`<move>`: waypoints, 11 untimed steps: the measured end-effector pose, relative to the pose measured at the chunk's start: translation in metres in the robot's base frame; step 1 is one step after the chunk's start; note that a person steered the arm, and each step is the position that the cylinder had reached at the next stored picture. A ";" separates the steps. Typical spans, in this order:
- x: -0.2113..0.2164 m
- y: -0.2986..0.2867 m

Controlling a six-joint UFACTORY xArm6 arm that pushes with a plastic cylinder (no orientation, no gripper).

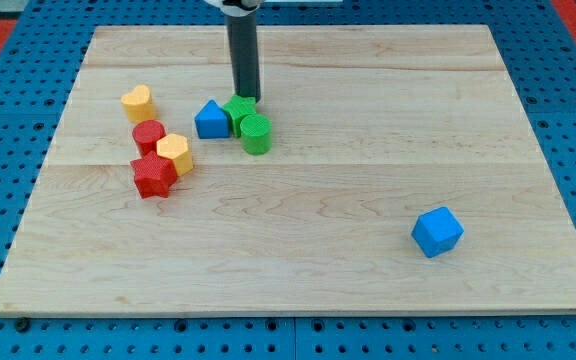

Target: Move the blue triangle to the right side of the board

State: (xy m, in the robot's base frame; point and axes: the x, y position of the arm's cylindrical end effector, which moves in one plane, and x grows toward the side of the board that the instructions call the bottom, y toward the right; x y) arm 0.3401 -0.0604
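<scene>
The blue triangle point(211, 120) lies left of the board's middle, near the view's top. It touches a green block point(238, 111) on its right, and a green cylinder point(256, 133) sits just below-right of that. My tip point(248, 97) stands just above the green block, up and to the right of the blue triangle, not touching the triangle.
A yellow heart-like block point(138, 102), a red cylinder point(149, 135), a yellow hexagon point(175, 153) and a red star point(154, 176) cluster at the view's left. A blue cube point(437, 231) lies at the lower right. The wooden board point(368, 110) ends in blue pegboard all round.
</scene>
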 end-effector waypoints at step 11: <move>0.117 0.083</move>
